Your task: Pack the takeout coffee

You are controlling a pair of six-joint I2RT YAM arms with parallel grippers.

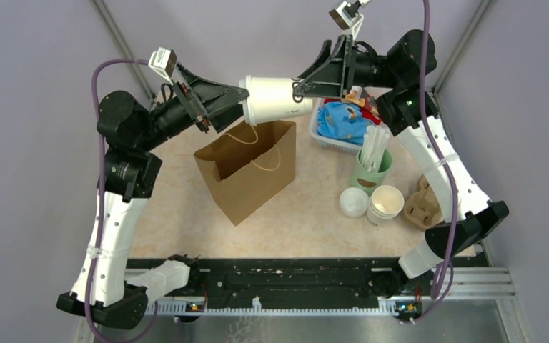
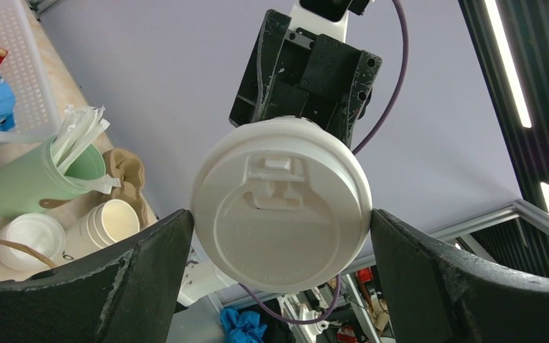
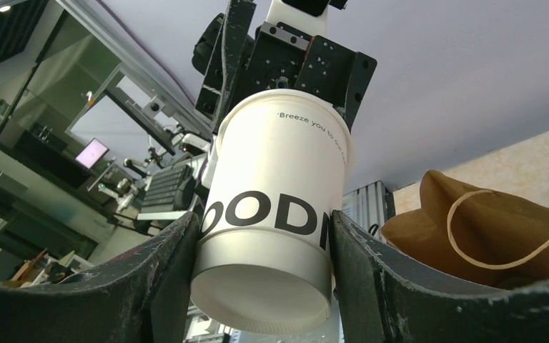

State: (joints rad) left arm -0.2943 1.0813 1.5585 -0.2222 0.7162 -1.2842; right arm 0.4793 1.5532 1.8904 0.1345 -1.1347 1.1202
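Observation:
The takeout coffee [image 1: 275, 100], a white paper cup with black lettering and a white lid, lies sideways in the air above the open brown paper bag [image 1: 246, 168]. My right gripper [image 1: 302, 91] is shut on the cup's body near its base; in the right wrist view the cup [image 3: 275, 207] is clamped between both fingers of that gripper [image 3: 264, 221]. My left gripper [image 1: 241, 101] is open at the lid end. In the left wrist view the lid [image 2: 280, 204] faces the camera, with the left gripper [image 2: 280, 214] spread wide to either side of its rim.
Right of the bag are a white basket [image 1: 322, 136] of blue packets, a green holder [image 1: 372, 171] of straws, a stack of lidless cups [image 1: 384, 204], a loose lid [image 1: 354, 202] and a cardboard carrier [image 1: 422, 204]. The bag [image 3: 486, 221] also shows in the right wrist view.

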